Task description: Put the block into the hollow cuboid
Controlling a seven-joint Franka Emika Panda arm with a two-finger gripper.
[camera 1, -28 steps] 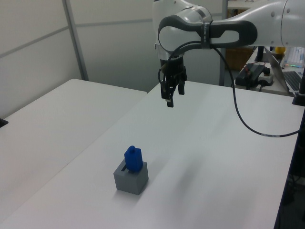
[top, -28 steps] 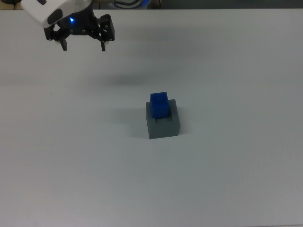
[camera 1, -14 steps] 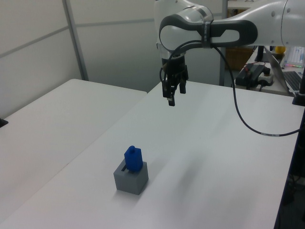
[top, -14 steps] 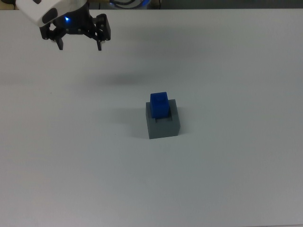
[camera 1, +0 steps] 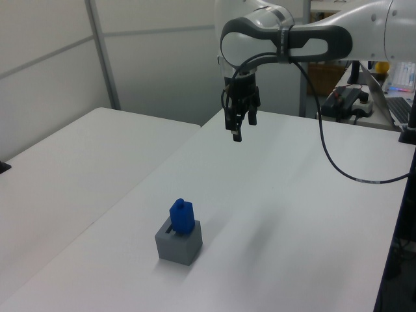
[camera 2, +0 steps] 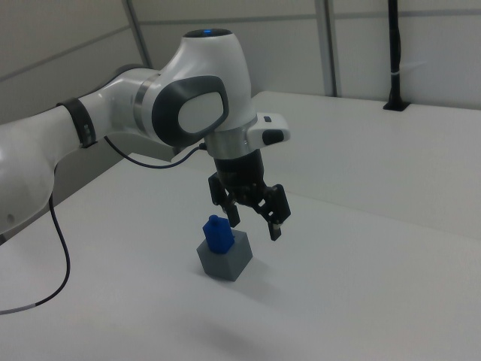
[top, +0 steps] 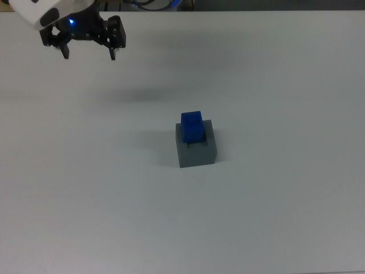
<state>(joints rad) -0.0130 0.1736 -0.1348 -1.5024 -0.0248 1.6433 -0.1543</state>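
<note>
In the top view I see the white arm cut off at the upper left corner; its black two-finger gripper hangs with fingers spread apart and empty, a little further toward that corner than a second ago. The small bright blue rectangular block stands in the recess of the matte grey boxy cuboid on the plain white table, unmoved. From the left view, the gripper hovers well apart from the block. In the right view, the gripper appears just above the cuboid.
</note>
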